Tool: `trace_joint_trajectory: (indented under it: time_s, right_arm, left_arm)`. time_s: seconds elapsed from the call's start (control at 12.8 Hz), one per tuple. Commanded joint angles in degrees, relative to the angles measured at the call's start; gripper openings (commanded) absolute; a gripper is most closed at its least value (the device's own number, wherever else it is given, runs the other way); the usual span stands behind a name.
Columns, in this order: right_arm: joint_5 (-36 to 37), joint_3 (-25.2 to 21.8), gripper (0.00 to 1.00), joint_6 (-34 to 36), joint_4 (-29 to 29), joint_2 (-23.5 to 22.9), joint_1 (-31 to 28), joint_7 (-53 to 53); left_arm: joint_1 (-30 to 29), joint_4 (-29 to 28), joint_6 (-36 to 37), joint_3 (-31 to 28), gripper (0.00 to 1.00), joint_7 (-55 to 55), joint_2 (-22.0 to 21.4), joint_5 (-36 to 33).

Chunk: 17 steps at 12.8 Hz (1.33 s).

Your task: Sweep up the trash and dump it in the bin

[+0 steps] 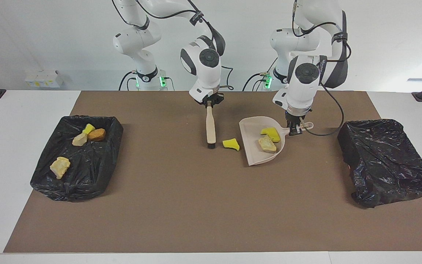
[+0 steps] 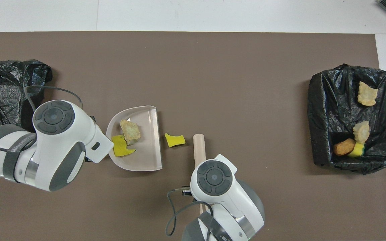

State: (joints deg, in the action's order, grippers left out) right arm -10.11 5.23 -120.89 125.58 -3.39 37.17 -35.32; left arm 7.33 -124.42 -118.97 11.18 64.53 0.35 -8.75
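A beige dustpan (image 1: pixel 252 145) (image 2: pixel 147 149) sits low at the mat in the middle of the table. It carries two trash chunks, one yellow (image 1: pixel 270 134) (image 2: pixel 121 149) and one pale beige (image 1: pixel 267 145) (image 2: pixel 130 131). My left gripper (image 1: pixel 293 129) is shut on the pan's handle. My right gripper (image 1: pixel 210 103) is shut on the wooden handle of a brush (image 1: pixel 210 126) (image 2: pixel 199 147), bristles down on the mat. A yellow-and-green chunk (image 1: pixel 231 144) (image 2: pixel 174 140) lies loose between brush and pan, touching neither. The black-lined bin (image 1: pixel 86 183) (image 2: pixel 317 110) at the right arm's end holds several chunks.
A second black bag-covered bin (image 1: pixel 387 161) (image 2: pixel 2 87) stands at the left arm's end, close to the dustpan's handle. A brown mat (image 1: pixel 196 205) covers the table. Cables trail from both wrists.
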Motion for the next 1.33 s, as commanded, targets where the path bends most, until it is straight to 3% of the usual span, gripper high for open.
trace_joint_trajectory:
  time_s: [0.0,0.16,0.63,1.02,1.25]
  right_arm:
    - [-0.53,0.48,0.0,-4.78,-0.51,-2.14,1.49,-1.5]
    - [-0.88,0.48,0.0,-4.88,-3.75,-4.6,3.69,-2.56]
    - [-14.74,2.93,0.0,-4.88,-13.32,-8.03,6.6,-6.4]
    - [-15.74,3.38,0.0,-4.0,-18.88,-7.51,6.25,-18.56]
    - [-13.2,3.03,0.0,3.88,-18.18,-5.15,5.46,-17.77]
  left_arm:
    - [-0.38,-2.75,-4.6,0.07,0.0,-0.46,-0.26,-0.04]
    - [-0.29,-2.84,-6.18,0.07,0.0,-0.54,1.22,-1.17]
    - [-0.38,-5.21,-6.98,0.07,0.0,-0.54,0.36,-2.59]
    - [-0.47,-5.04,-6.72,-1.24,0.0,0.77,0.44,-2.59]
    - [-0.47,-2.33,-6.19,-2.91,0.0,3.75,1.75,-2.41]
